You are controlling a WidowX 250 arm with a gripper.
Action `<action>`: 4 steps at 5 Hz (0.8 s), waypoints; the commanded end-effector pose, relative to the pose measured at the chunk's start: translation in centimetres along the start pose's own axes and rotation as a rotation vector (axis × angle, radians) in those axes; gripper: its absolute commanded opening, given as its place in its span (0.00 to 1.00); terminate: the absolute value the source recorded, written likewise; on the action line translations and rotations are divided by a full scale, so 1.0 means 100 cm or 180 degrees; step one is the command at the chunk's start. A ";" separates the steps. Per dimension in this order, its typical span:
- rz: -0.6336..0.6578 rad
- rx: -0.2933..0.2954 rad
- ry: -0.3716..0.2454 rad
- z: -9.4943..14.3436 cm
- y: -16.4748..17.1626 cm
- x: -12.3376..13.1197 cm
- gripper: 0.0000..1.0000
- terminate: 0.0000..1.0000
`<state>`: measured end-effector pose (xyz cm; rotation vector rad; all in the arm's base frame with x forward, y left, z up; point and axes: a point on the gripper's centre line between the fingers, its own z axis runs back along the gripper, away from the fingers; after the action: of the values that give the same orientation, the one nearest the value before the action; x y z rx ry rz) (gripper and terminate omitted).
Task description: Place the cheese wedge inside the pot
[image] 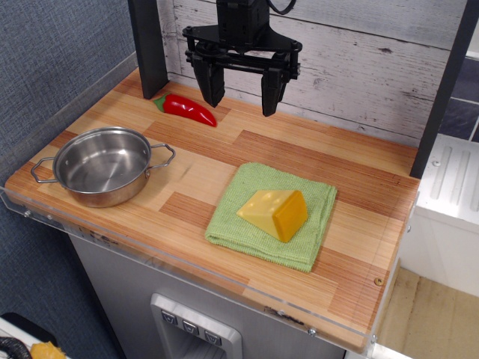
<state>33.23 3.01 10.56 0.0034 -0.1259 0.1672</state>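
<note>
The cheese wedge (274, 212), pale yellow with an orange rind side facing right, lies on a folded green cloth (273, 217) at the middle right of the wooden table. The shiny steel pot (103, 165) with two wire loop handles stands empty at the left front. My black gripper (239, 97) hangs open and empty above the back of the table, well behind the cheese and to the right of the pot.
A red pepper (188, 109) lies at the back, just left of the gripper's left finger. A dark post (148, 45) stands at the back left and another (441, 90) at the right. A white plank wall closes the back. The table (359, 194) has a clear plastic rim in front.
</note>
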 end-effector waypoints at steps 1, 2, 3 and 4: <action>0.0000 0.0000 0.0000 0.000 0.000 0.000 1.00 0.00; 0.0716 0.0156 -0.0005 0.001 -0.004 -0.011 1.00 0.00; 0.1299 0.0054 0.0066 -0.003 -0.016 -0.015 1.00 0.00; 0.2048 0.0290 -0.0028 -0.004 -0.033 -0.021 1.00 0.00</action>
<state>31.06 -0.96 8.05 0.0630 -0.0649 0.8435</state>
